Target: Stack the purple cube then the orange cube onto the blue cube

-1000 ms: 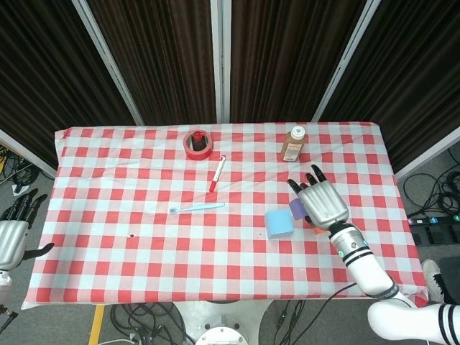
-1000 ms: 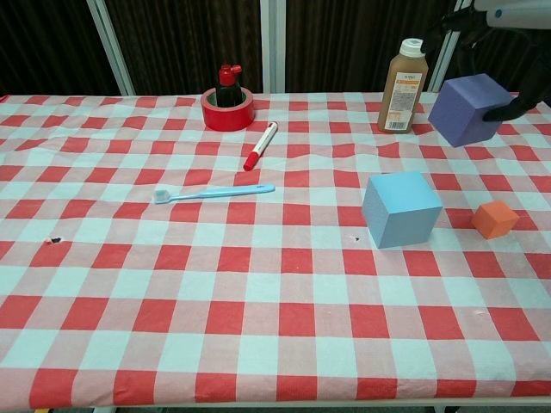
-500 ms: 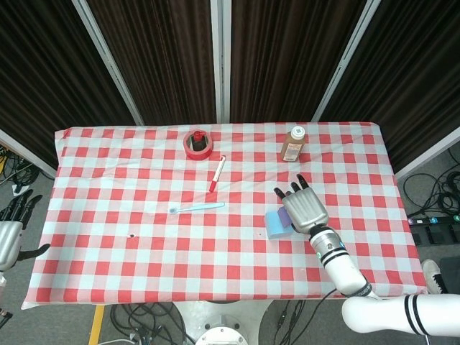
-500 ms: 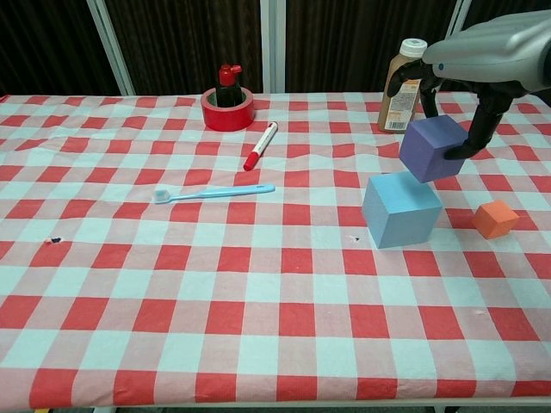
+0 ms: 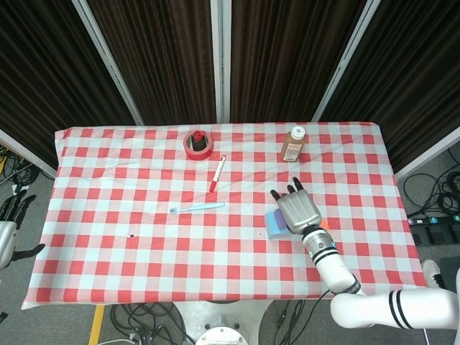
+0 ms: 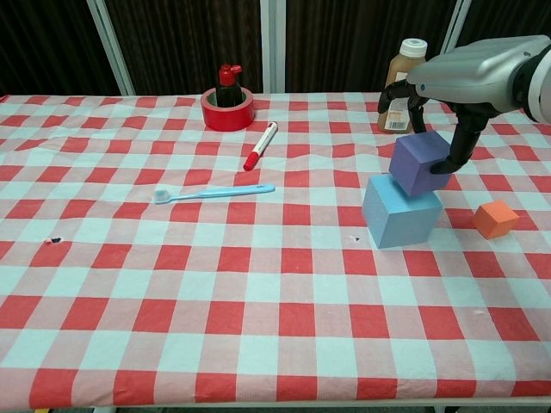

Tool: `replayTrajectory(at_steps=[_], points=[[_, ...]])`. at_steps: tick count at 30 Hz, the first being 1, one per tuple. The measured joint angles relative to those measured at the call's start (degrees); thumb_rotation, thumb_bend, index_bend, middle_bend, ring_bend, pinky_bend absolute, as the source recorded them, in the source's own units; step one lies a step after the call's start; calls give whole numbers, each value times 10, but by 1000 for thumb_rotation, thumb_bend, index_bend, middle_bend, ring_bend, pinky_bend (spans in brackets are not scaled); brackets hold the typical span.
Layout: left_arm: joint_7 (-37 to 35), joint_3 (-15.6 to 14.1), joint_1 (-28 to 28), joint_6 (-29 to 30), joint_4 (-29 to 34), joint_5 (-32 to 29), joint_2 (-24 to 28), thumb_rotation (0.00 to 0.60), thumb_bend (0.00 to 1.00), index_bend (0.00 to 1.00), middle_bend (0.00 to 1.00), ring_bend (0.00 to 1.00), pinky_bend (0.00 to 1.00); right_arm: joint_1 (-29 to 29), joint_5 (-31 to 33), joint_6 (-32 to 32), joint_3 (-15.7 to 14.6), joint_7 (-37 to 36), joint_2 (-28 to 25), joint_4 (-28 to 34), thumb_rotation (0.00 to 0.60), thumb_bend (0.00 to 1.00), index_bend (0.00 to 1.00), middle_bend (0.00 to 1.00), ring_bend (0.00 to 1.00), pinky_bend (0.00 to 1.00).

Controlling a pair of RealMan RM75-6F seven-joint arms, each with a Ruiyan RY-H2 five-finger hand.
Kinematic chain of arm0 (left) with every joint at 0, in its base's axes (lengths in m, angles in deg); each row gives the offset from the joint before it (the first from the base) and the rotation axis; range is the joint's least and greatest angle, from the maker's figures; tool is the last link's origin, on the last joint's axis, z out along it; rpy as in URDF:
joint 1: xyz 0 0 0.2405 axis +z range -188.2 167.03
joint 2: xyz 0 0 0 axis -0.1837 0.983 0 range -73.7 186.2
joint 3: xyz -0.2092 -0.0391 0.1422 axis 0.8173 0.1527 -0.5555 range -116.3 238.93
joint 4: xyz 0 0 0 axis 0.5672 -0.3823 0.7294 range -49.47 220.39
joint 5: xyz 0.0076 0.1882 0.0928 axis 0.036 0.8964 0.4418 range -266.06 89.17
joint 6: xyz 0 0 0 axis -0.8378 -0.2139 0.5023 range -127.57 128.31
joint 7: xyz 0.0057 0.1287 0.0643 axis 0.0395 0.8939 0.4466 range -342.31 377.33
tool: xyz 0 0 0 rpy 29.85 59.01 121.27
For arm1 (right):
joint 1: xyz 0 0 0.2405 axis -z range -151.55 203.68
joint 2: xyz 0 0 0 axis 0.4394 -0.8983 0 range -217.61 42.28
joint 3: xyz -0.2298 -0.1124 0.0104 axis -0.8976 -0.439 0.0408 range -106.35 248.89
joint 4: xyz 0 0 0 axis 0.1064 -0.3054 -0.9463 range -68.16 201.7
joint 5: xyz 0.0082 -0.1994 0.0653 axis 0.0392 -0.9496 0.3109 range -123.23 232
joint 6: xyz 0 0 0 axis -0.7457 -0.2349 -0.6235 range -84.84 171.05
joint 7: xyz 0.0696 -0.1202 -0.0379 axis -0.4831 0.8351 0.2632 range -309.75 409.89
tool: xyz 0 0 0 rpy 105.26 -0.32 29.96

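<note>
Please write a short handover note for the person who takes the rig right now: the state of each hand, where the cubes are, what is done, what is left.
Right hand: its fingers hold the purple foam cube, tilted, its lower corner at the top of the big light-blue cube; not released.
Left hand: idle beside the table's left edge, holding nothing.
Small orange cube: on the checked tablecloth, right of the blue cube, untouched.
Done: purple cube picked up and brought to the blue one.
Left: level and release purple, then stack orange on it.

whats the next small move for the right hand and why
Probably level the purple cube and settle it flat onto the blue cube before releasing: the right hand holds it tilted, low edge at the blue top.
</note>
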Motion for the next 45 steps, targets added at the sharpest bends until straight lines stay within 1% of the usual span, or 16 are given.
replayTrajectory(at_steps=[13,16,19,22,26,30,34,39,43,45], points=[[7,-1,2,2,-8,2,-4,600,123,134,118,88,223,-6,3,-2,-7,-8,23,-17,600,135,149,481,169,16],[4,-1,2,1,-12,1,-6,600,124,134,117,88,223,-7,8,2,-7,-11,24,-19,600,121,132,471,169,10],[0,-1,3,-1,-17,-1,-8,600,124,134,117,88,223,-9,15,8,-8,-12,24,-21,600,102,89,454,166,1],[-2,-2,4,-2,-21,-3,-9,600,124,134,118,88,223,-12,19,12,-8,-13,23,-22,600,81,50,424,154,0],[0,0,4,-1,-19,-3,-8,600,124,134,117,88,223,-12,14,13,-10,-18,20,-20,600,57,3,339,107,0],[3,0,3,-1,-16,-1,-8,600,125,134,118,88,223,-11,8,13,-12,-23,12,-13,600,44,0,284,71,0],[8,0,3,0,-10,1,-6,600,124,134,118,88,223,-5,-6,2,-15,-32,-1,2,600,43,0,265,60,0],[12,0,2,2,-1,3,-2,600,124,134,118,88,223,17,-46,-38,-21,-45,-29,30,600,45,0,290,61,0],[17,0,0,1,5,7,-1,600,125,134,118,88,223,57,-95,-82,-38,-69,-67,39,600,45,0,311,65,0],[20,0,-2,0,7,8,-1,600,125,134,117,88,223,69,-111,-83,-45,-90,-78,31,600,46,0,321,67,0]])
